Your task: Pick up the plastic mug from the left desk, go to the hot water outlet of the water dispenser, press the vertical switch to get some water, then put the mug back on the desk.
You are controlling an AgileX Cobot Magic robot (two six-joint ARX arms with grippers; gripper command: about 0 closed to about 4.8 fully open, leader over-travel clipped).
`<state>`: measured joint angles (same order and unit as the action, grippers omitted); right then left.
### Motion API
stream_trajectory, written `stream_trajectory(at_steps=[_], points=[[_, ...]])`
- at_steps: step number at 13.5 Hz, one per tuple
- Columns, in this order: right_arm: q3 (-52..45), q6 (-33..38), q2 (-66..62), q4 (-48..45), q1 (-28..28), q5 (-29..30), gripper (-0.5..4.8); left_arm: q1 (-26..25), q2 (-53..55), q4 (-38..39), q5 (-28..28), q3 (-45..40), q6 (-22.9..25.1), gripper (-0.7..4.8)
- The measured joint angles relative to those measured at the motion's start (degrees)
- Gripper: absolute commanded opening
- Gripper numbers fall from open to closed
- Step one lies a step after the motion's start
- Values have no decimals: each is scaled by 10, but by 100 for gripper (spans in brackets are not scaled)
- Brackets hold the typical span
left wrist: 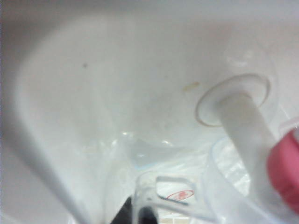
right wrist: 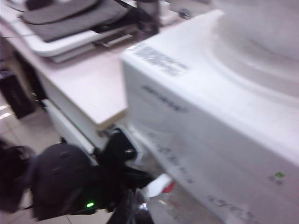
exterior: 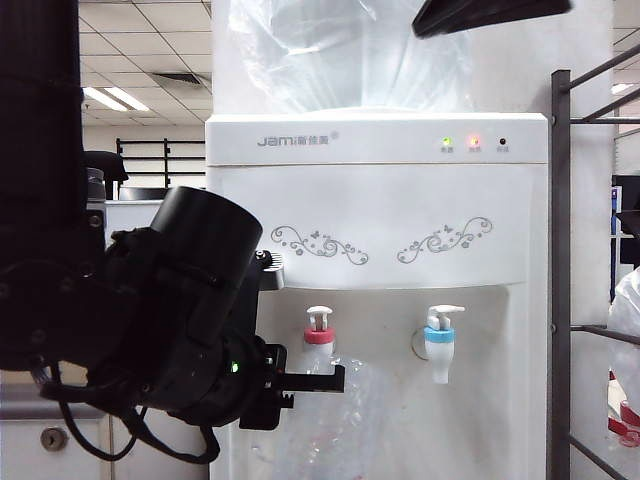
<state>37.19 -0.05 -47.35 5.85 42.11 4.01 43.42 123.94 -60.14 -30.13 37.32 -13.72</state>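
The white water dispenser [exterior: 380, 200] fills the exterior view. Its hot water outlet [exterior: 319, 337], red-collared, carries the white vertical switch [exterior: 319, 317]. Right under it hangs the clear plastic mug [exterior: 335, 415], with my left gripper [exterior: 335, 378] shut on its loop handle [left wrist: 180, 198]. In the left wrist view the dark fingertips [left wrist: 128, 212] pinch the handle, and the mug's rim [left wrist: 219, 163] sits below the red collar [left wrist: 285, 172]. My right gripper [exterior: 430, 25] hangs high above the dispenser, shut and empty; its dark fingers [right wrist: 133, 212] look down on the red outlet [right wrist: 167, 187]. The left desk [right wrist: 88, 79] lies beside the dispenser.
A blue-collared tap [exterior: 440, 338] sits right of the red one. A big clear bottle [exterior: 340, 50] tops the dispenser. A dark metal rack [exterior: 560, 280] stands at the right. The desk's cabinet front with keyhole [exterior: 53, 438] shows at lower left. Dark flat items [right wrist: 70, 18] lie on the desk.
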Motion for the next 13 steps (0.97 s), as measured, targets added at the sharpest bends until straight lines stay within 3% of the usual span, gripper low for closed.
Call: stream_trajectory(at_steps=[4,9,10,13], points=[[-50,0,71,-12,3,11,-5,0,0,0,0,0,0,-5],[-50,7,73,7,3,158,-5,0,0,0,0,0,0,-5],[-50,7,73,29,3,164,-5,0,0,0,0,0,0,-5],[-50,7,73,87,3,93,-5,0,0,0,-1,0,0,-5]])
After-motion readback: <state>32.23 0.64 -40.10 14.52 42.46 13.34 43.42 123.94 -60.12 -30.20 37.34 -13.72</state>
